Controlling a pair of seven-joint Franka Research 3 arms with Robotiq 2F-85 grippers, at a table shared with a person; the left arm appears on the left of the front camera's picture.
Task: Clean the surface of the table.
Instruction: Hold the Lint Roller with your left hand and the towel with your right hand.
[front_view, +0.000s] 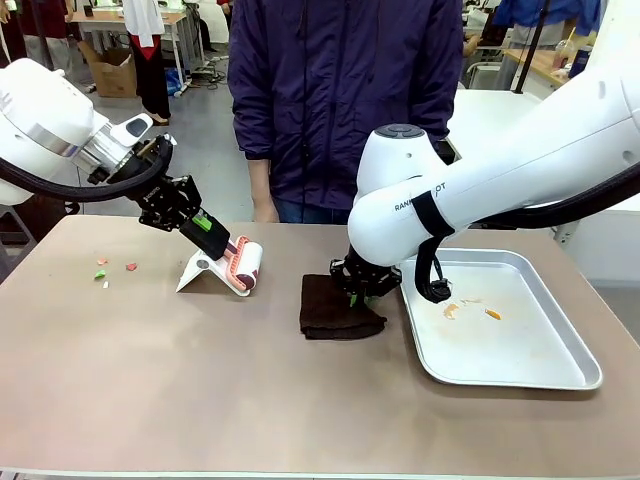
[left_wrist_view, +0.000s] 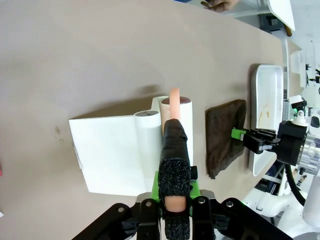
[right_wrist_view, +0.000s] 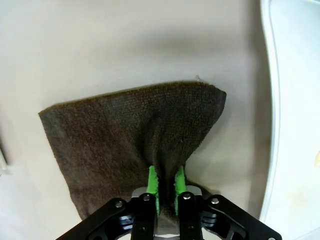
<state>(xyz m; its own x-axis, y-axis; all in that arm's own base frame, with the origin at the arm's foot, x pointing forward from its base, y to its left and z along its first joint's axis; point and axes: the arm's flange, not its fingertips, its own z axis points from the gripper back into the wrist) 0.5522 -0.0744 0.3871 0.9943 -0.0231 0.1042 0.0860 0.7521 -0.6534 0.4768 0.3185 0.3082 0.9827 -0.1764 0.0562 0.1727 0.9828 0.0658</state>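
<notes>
The taupe-brown table (front_view: 200, 390) carries a few small red and green scraps (front_view: 103, 271) at its far left. My left gripper (front_view: 205, 228) is shut on the black-wrapped handle (left_wrist_view: 174, 165) of a lint roller (front_view: 246, 266), whose head rests in a white stand (left_wrist_view: 112, 157). Right of it lies a folded dark brown cloth (front_view: 335, 310). My right gripper (front_view: 362, 290) presses down at that cloth's right edge. In the right wrist view its green pads (right_wrist_view: 152, 187) pinch a raised fold of the cloth (right_wrist_view: 130, 130).
A shiny metal tray (front_view: 560, 375) with orange smears lies on the right of the table, close to the cloth. A person in a dark jacket (front_view: 340, 90) stands at the far edge behind the roller. The near edge of the table is bare.
</notes>
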